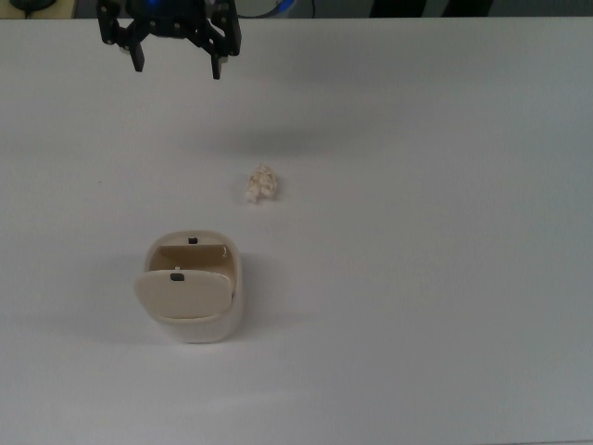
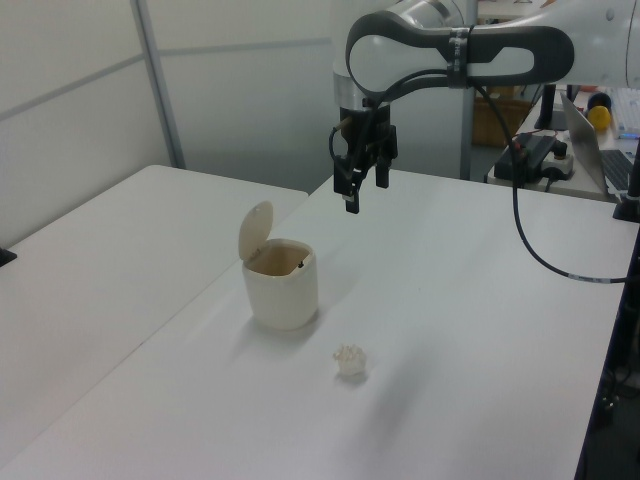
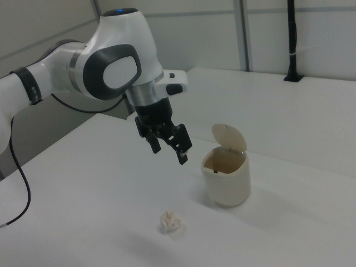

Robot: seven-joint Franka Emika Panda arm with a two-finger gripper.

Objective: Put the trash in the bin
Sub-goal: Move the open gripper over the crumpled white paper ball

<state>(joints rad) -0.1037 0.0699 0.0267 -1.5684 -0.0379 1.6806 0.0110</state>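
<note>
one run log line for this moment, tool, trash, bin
tool: open, empty, raised above table | trash: loose on table, apart from bin | bin: upright, lid flipped open | step: grasp not yet begun

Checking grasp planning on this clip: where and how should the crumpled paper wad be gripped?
Grip the paper wad across its lumpy middle, descending from straight above. It lies alone on the table, clear of the bin, so the open jaws of the gripper can straddle it.

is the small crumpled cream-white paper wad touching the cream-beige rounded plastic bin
Apart. In the top view, bare white table separates the crumpled cream-white paper wad from the cream-beige rounded plastic bin.
</note>
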